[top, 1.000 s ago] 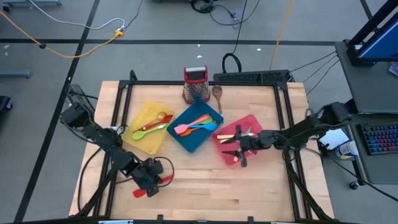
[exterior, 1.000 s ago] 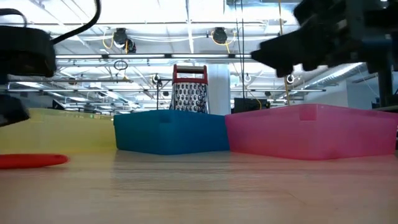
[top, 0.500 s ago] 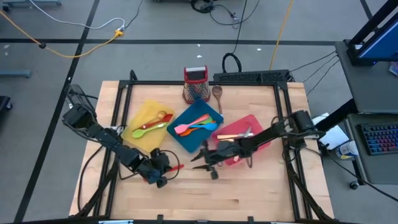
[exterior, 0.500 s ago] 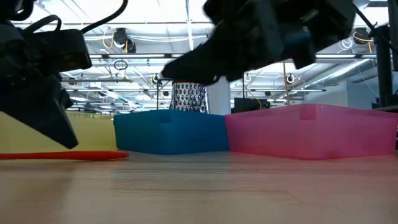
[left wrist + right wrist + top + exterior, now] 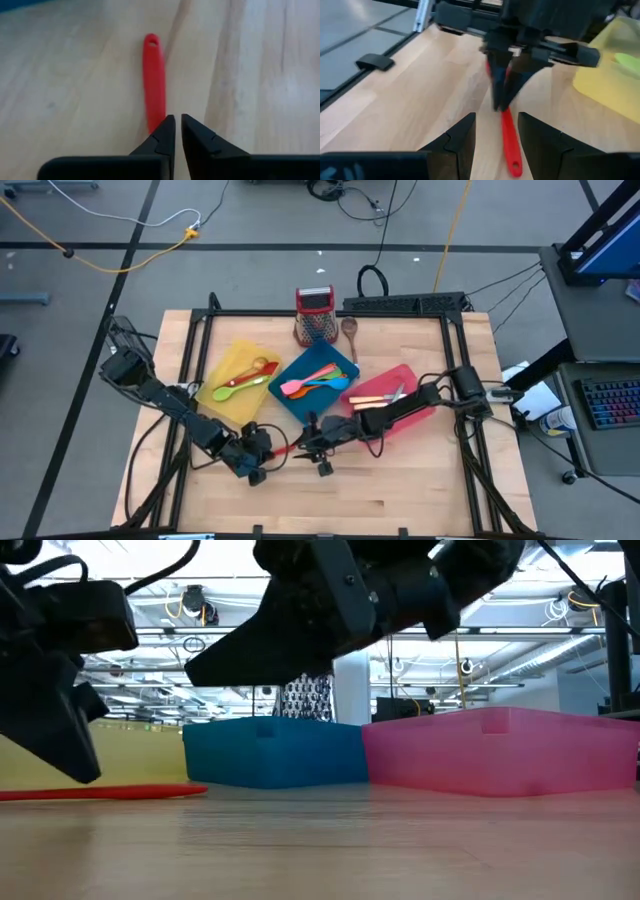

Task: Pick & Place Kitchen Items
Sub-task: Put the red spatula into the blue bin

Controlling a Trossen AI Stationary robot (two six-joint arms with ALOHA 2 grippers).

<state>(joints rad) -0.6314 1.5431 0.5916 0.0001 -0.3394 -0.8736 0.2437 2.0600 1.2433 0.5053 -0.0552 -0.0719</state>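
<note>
a red spatula [image 5: 154, 80] on the bench [image 5: 400, 490] is pinched by the nearly closed left end effector [image 5: 176, 131]; the open, empty right end effector [image 5: 496, 131] should be centred over its handle before closing.

The bare wooden table [image 5: 400, 490] at lower right is free. At centre, both grippers meet over the red utensil [image 5: 284, 448], blocking passage; trays [image 5: 318, 412] fill the middle.
</note>
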